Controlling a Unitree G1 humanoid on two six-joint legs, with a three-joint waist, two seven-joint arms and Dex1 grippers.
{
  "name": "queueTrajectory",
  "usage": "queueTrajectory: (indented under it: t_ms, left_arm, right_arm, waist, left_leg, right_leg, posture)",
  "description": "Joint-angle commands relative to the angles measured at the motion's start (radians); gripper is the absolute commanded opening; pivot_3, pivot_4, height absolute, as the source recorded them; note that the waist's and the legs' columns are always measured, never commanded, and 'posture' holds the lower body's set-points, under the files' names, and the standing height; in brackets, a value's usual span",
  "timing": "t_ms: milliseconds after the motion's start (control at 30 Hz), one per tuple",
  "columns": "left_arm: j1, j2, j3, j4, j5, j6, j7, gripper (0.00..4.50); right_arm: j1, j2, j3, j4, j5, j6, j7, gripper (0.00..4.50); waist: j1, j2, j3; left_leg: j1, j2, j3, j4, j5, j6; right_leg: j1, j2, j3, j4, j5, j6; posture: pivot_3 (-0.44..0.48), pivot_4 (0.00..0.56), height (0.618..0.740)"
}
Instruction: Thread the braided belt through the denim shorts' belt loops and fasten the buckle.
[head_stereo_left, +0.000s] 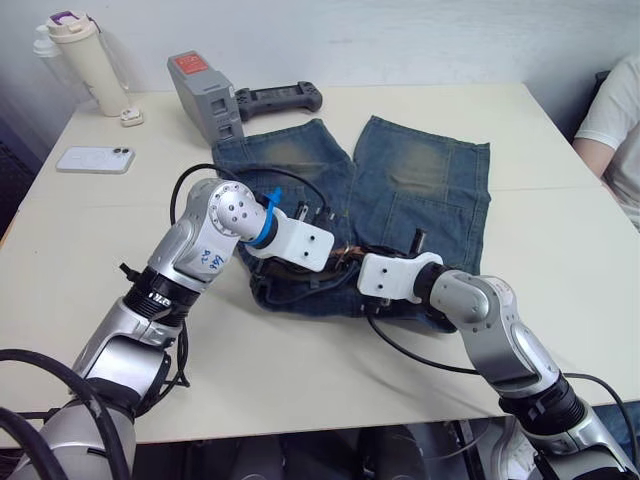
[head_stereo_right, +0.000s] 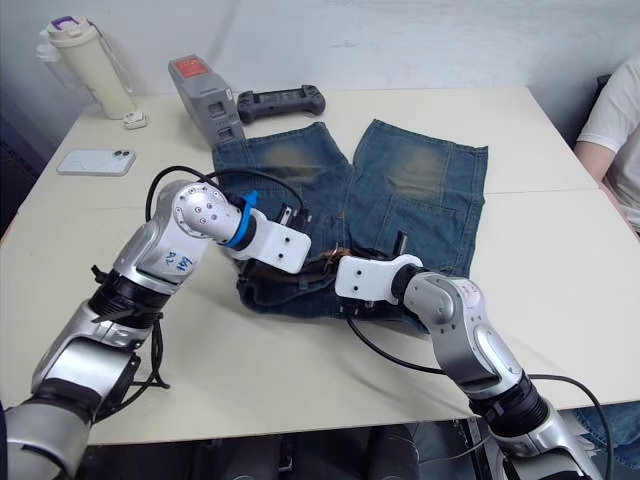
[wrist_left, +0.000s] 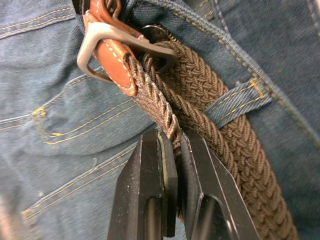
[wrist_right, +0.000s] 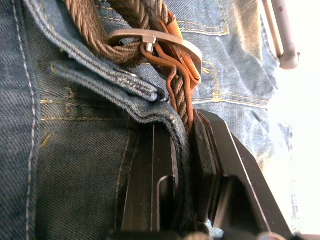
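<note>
Head view: the shorts (head_stereo_left: 400, 190) lie flat on the bench (head_stereo_left: 560, 250), both hands meeting at the waistband.

Left wrist view: the left hand (wrist_left: 172, 150) is pinched on the belt (wrist_left: 200, 90) just below the buckle (wrist_left: 107, 42), beside a belt loop (wrist_left: 240, 100).

Right wrist view: the right hand (wrist_right: 185, 145) is clamped on the waistband edge and belt.

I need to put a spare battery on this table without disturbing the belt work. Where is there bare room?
Free patches: the table right of the denim shorts, toward the person's sleeve; and its left side, between the phone and the left arm. Crowded: the far edge with bottle, grey box and controller, and the waistband.
</note>
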Motion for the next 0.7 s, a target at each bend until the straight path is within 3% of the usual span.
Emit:
queueTrajectory:
  t_ms: [33, 367, 567, 700]
  left_arm:
    - [0.012, -0.063, -0.021, -0.117, -0.099, 0.021, -0.023, 0.00]
    - [0.103, -0.069, -0.015, -0.193, -0.096, 0.124, 0.011, 0.00]
    - [0.067, -0.113, -0.015, -0.111, -0.063, -0.027, 0.164, 0.00]
    - [0.033, -0.087, -0.014, -0.029, -0.039, -0.188, 0.230, 0.00]
  right_arm:
    - [-0.005, 0.028, -0.006, -0.054, 0.018, 0.020, -0.004, 0.03]
    - [-0.002, 0.036, -0.002, -0.067, 0.031, 0.044, 0.005, 0.03]
    - [0.004, 0.040, 0.018, -0.075, 0.056, 0.051, 0.039, 0.03]
    - [0.017, 0.035, 0.018, -0.084, 0.062, 0.071, 0.063, 0.03]
  waist:
    - [-0.001, 0.000, 0.000]
    - [-0.001, 0.002, -0.001]
    - [0.006, 0.002, -0.001]
    - [0.004, 0.002, -0.001]
  left_leg:
    - [0.000, 0.000, 0.000, 0.000, 0.000, 0.000]
    - [0.000, 0.000, 0.000, 0.000, 0.000, 0.000]
    - [0.000, 0.000, 0.000, 0.001, 0.000, 0.000]
    - [0.000, 0.000, 0.000, 0.001, 0.000, 0.000]
  right_leg:
    - [0.000, 0.000, 0.000, 0.000, 0.000, 0.000]
    - [0.000, 0.000, 0.000, 0.000, 0.000, 0.000]
    - [0.000, 0.000, 0.000, 0.000, 0.000, 0.000]
    - [0.000, 0.000, 0.000, 0.000, 0.000, 0.000]
  posture:
    - [0.000, 0.150, 0.650]
    - [0.000, 0.150, 0.650]
    - [0.000, 0.150, 0.650]
    - [0.000, 0.150, 0.650]
